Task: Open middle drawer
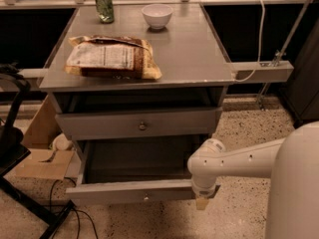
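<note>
standing pulled out below the worktop's (189, 49) front edge, the middle drawer (119, 192) is seen open. the gripper (201, 201) is held at its right end; whether spread or pressed together cannot be told.

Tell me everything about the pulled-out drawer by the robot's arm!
The middle drawer is wide, shallow and gray, seemingly metal. It stands pulled well out, below another drawer; nothing shows in its dark box. Its flat front has a tiny round knob at the centre. The gripper hangs at the front's right end; whether they touch is unclear.
</note>
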Tool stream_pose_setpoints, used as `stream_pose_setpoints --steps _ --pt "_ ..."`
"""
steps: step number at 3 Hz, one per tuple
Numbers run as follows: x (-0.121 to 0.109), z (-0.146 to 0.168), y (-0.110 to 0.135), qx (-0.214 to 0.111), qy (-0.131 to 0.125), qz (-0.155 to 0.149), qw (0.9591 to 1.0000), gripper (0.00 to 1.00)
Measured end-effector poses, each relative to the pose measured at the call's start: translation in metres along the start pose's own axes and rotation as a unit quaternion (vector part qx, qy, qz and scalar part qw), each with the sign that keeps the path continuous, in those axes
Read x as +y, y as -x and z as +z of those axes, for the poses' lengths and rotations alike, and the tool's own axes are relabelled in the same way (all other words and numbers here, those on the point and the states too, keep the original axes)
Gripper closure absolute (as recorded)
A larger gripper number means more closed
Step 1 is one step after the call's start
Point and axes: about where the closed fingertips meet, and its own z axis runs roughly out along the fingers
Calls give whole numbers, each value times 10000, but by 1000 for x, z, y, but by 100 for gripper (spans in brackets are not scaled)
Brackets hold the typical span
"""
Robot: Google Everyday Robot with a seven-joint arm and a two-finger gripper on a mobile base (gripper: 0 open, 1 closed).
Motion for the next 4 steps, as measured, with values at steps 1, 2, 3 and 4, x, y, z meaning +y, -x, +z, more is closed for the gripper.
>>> stream_pose_setpoints --steps 1,2,3,4 --pt "20 1 -6 69 191 84 9998 64" --pt "37 -2 -10 145 381 244 9989 88" --pt "33 -4 -10 149 397 270 9987 100" --pt "28 -4 -10 149 398 270 9987 100"
